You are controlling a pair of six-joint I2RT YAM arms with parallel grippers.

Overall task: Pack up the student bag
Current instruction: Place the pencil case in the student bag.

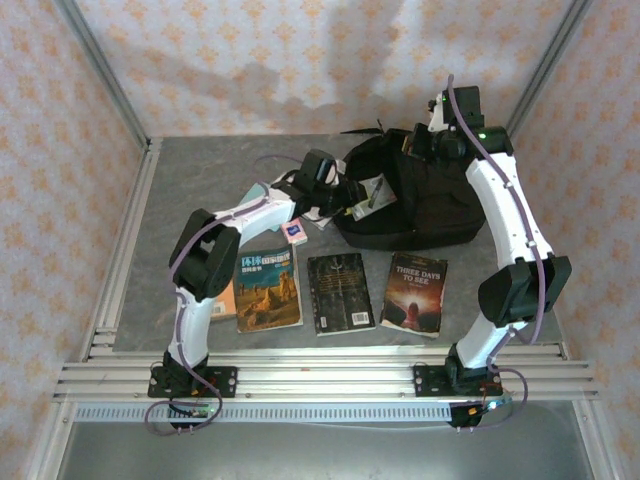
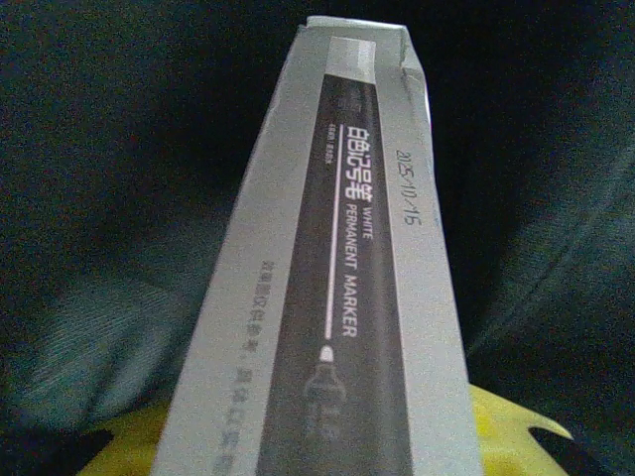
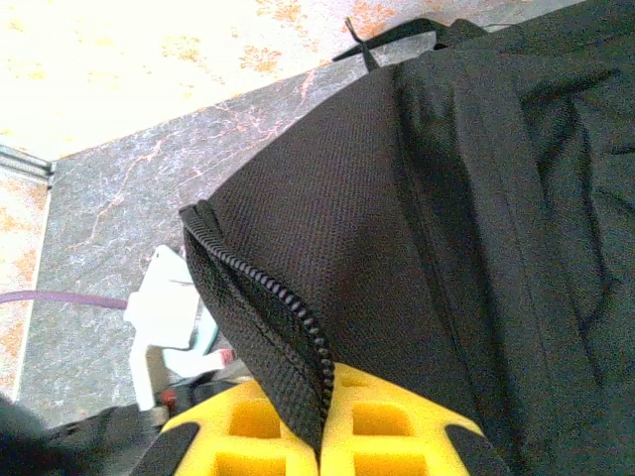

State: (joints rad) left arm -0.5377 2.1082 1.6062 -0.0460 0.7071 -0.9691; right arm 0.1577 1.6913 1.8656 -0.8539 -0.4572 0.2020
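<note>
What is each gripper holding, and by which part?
The left gripper holds the marker box by its near end. The right gripper pinches the bag by the zip edge of its opening.

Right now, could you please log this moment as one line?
left gripper: shut on marker box | right gripper: shut on student bag zip edge | books: on table

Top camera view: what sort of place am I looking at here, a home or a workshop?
Most likely a small robot test booth, not a home: patterned wallpaper panels set in bare metal framing, robot arms bolted to rails, and a student bag with books laid out.
</note>
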